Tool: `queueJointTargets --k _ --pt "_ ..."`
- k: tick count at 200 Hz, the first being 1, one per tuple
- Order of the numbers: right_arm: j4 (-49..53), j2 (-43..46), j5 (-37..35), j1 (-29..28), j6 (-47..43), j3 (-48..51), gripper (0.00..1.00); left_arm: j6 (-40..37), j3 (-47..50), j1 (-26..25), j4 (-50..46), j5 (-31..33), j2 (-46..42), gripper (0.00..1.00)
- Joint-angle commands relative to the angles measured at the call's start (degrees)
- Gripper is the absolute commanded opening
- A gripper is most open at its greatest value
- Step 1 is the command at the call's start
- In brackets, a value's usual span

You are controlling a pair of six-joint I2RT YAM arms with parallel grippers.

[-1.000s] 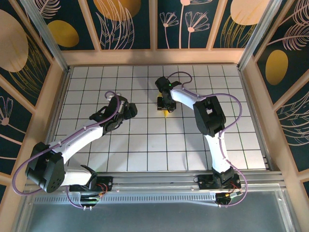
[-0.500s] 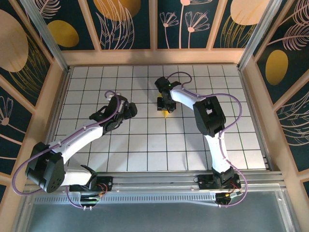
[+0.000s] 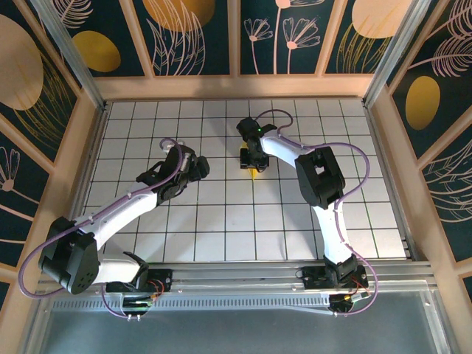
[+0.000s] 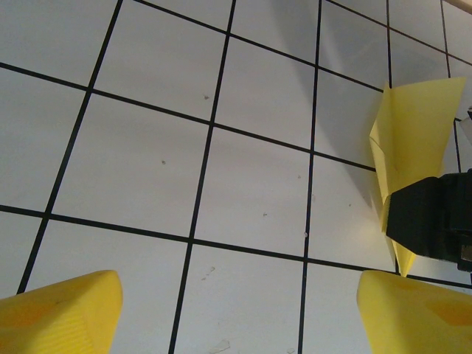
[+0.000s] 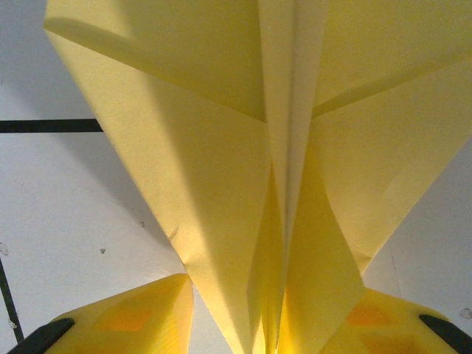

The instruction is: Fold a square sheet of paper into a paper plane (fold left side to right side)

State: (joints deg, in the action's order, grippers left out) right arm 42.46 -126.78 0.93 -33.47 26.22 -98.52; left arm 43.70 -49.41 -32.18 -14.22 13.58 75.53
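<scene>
yellow paper plane, lower end hidden in right gripper

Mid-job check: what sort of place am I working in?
Probably an enclosed robot test cell: a white grid-lined table, painted floral wall panels in wooden frames, and an aluminium rail along the near edge.

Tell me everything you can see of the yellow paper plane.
The paper plane is thin plain yellow paper folded into a slim pointed dart, with wing flaps spreading from a centre crease of stacked layers. It looks tilted up from the white gridded table, casting a shadow. The right gripper has its centre fold between part-open yellow fingers. The gripper's black body covers part of it, a sharp tip poking out beyond.
</scene>
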Motion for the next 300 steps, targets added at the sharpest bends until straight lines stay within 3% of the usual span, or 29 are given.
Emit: queueJointTargets --k 1,79,116,132,147,178,199,225,257,274,300 --pt "1.49 3.94 -1.63 0.20 -0.73 -0.03 0.41 -0.74 -1.74 0.46 -1.29 0.70 0.33 0.83" --pt "5.60 11.42 -6.03 -0.27 -1.91 0.87 0.53 -2.82 -5.64 0.71 -3.35 2.75 -0.19 0.88" --pt "2.15 21.73 -8.54 0.52 -4.02 8.64 0.64 -3.59 -5.99 6.86 -2.68 -0.94 -2.18 0.91" --pt "-3.32 28.21 -6.92 1.82 -5.39 14.96 0.67 -4.00 -5.50 12.19 -2.29 -3.23 -4.25 0.91" --pt "-9.13 34.88 -5.09 6.81 -6.87 22.27 0.69 -5.02 -4.00 17.50 -0.87 -3.96 -6.70 0.92" --pt "-21.76 47.58 -3.72 16.44 -9.78 38.04 0.76 -8.37 1.85 26.17 5.26 2.24 -11.95 0.97" --pt "-30.03 54.62 -5.59 21.99 -12.22 47.03 0.83 -12.87 6.24 27.63 10.86 11.03 -13.73 0.99" --pt "-40.81 61.08 -7.08 28.95 -14.07 57.40 0.95 -17.45 10.54 29.06 18.20 15.89 -13.66 0.99" --pt "-65.31 66.82 -7.85 33.74 -17.92 75.04 0.99 -24.22 21.59 29.26 36.25 23.24 -13.96 0.99" --pt "-77.47 66.30 -7.88 34.91 -18.63 81.34 0.99 -27.34 27.41 29.28 46.22 24.38 -14.44 0.99" --pt "-86.48 60.36 -6.39 35.36 -20.73 83.26 0.99 -31.74 32.61 29.37 56.22 22.16 -12.49 0.99"
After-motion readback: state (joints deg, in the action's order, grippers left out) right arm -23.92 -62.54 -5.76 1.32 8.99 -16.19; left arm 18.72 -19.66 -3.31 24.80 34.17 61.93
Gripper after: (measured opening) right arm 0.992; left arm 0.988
